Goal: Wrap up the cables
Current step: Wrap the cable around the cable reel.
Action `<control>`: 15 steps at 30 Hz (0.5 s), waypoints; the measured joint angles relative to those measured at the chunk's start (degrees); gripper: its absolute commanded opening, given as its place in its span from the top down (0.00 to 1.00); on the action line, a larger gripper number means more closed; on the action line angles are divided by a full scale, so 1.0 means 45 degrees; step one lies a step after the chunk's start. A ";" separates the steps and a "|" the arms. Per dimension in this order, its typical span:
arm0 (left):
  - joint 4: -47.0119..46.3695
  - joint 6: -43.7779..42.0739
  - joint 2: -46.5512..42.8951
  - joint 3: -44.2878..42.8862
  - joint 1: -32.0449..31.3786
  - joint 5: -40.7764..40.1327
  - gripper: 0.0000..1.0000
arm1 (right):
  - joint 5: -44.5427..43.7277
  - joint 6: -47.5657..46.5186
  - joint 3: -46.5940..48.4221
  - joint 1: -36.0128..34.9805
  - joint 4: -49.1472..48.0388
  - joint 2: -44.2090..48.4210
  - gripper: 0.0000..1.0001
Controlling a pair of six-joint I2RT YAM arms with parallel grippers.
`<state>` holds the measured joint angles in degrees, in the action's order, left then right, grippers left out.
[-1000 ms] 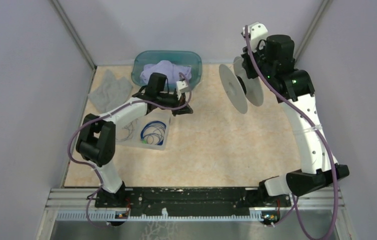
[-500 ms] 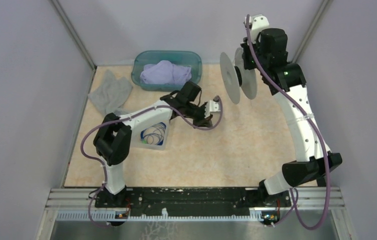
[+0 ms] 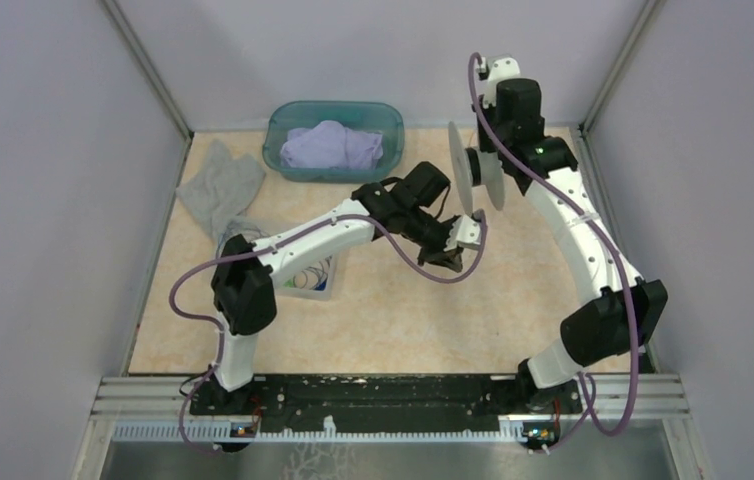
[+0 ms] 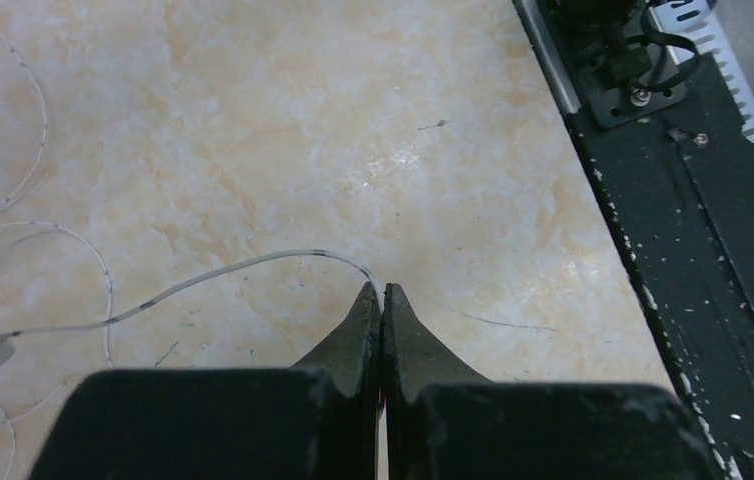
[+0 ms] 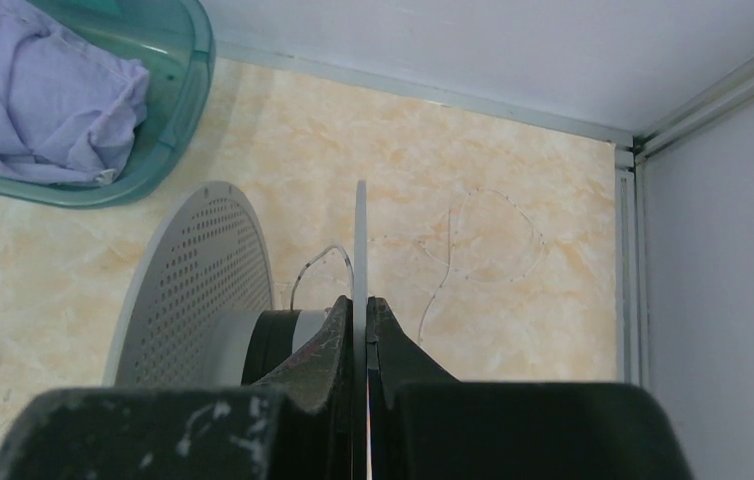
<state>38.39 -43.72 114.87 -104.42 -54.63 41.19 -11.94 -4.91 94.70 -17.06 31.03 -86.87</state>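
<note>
My left gripper (image 3: 450, 257) is over the middle of the table. In the left wrist view it (image 4: 381, 292) is shut on a thin whitish cable (image 4: 243, 265), which curves away left over the floor in loose loops. My right gripper (image 3: 480, 166) is raised at the back and is shut on one flat flange (image 5: 360, 245) of a grey spool (image 3: 462, 165). The spool's other flange (image 5: 198, 275) is perforated. More whitish cable (image 5: 483, 235) lies looped on the floor behind the spool. The blue cables are mostly hidden under my left arm, in a clear box (image 3: 315, 285).
A teal bin (image 3: 385, 120) holding a purple cloth (image 3: 331, 145) stands at the back. A grey rag (image 3: 219, 185) lies at the back left. The black base rail (image 4: 693, 230) runs along the near edge. Grey walls close in both sides.
My left arm has swung right from above the clear box to the table's middle, gripper shut. My right arm has lowered the spool a little, turning it nearly edge-on.
</note>
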 measured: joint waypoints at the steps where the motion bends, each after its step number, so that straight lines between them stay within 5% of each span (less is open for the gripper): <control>1: 0.0155 0.0000 -0.0107 -0.0005 0.0015 0.0107 0.99 | -0.0102 -0.0010 -0.0146 0.0000 -0.0087 0.0000 1.00; 15: -0.0622 0.2438 -0.1773 -0.1724 0.2191 0.1506 0.99 | -0.0272 -0.0782 -0.3730 0.0000 -0.1355 0.1282 1.00</control>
<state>35.59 -32.75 106.89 -112.18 -44.77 47.97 -13.17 -8.43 77.91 -17.06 24.93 -81.10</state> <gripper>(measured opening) 0.008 0.023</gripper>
